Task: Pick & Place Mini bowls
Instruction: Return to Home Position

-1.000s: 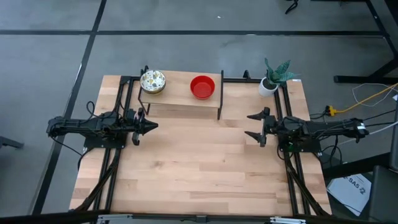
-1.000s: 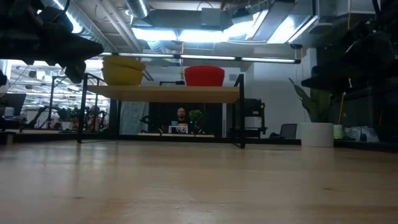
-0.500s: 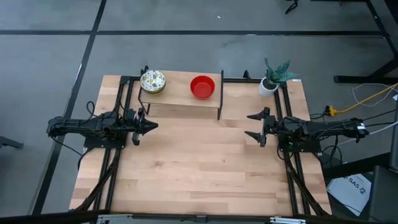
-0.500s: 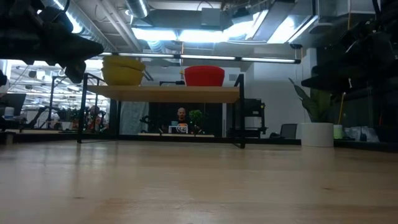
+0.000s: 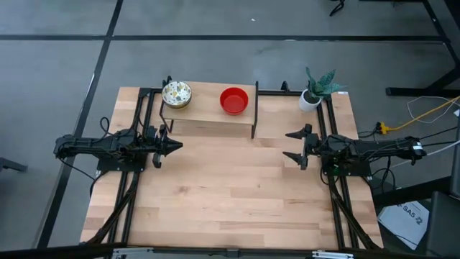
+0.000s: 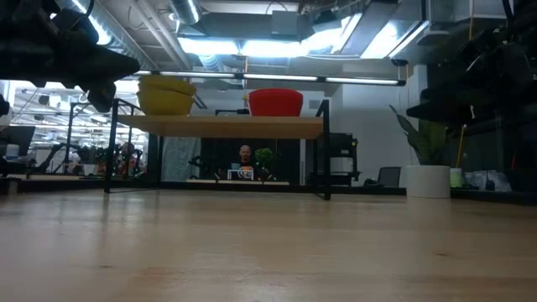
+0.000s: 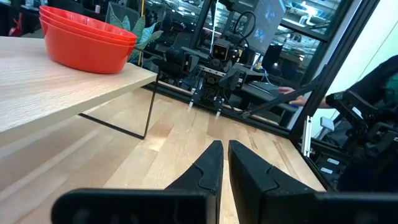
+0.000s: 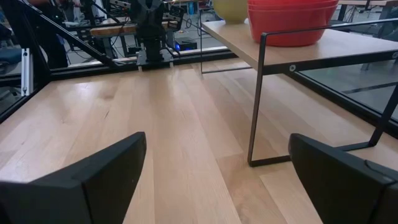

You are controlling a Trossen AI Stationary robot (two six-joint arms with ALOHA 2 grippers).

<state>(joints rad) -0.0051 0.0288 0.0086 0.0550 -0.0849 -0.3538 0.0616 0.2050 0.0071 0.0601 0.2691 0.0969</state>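
- Now the white patterned bowls (image 5: 176, 94) and red bowls (image 5: 233, 101) sit stacked on the shelf (image 5: 205, 115).
- Left gripper (image 5: 177, 146) is clenched on nothing; right gripper (image 5: 288, 144) gapes, empty; both hover clear of the shelf.
- Judging by that, nothing more remains to be done.

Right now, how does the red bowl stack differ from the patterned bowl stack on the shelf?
The red bowl stack is plain glossy red; the patterned bowl stack is white inside with speckled flowers. The patterned stack sits at the shelf's left-arm end, the red stack nearer its right-arm end. Both stand upright on the shelf, apart, with the left gripper and right gripper clear of them.
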